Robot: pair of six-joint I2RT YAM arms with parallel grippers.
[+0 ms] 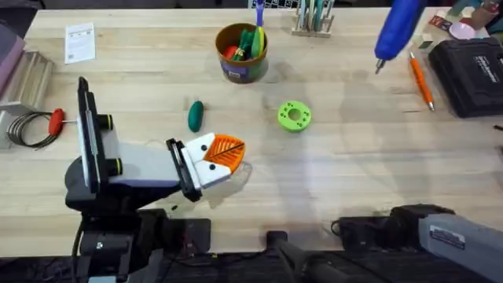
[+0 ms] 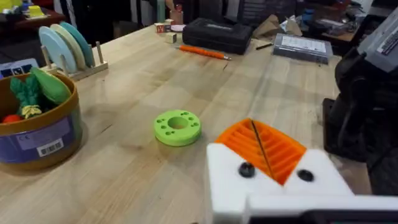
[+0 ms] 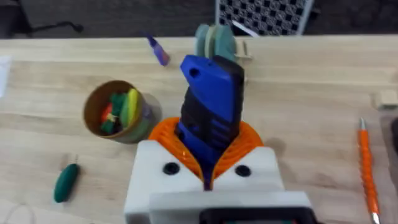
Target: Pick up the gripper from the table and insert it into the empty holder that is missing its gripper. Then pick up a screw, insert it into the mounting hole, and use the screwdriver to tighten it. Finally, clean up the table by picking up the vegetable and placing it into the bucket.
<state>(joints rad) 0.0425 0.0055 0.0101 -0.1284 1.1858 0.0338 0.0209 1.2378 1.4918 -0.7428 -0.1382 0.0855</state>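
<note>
Gripping the screwdriver (image 3: 211, 118) between its orange pads, the right claw (image 3: 208, 168) is clenched on it. The vegetable (image 1: 196, 115) lies on the table (image 1: 338, 165) at eleven o'clock from the left claw (image 1: 224, 157), whose finger state I cannot tell.

I see a lime-green round plastic disc (image 1: 295, 115) mid-frame overhead, a slim orange-handled tool (image 1: 421, 80) upper right beside a black hard case (image 1: 471, 75). White paper card (image 1: 79, 42) upper left, red-handled tool (image 1: 56, 120) on a coiled wire at left edge. Wooden rack of pastel plates (image 2: 68, 48) upper left in left wrist view.
</note>
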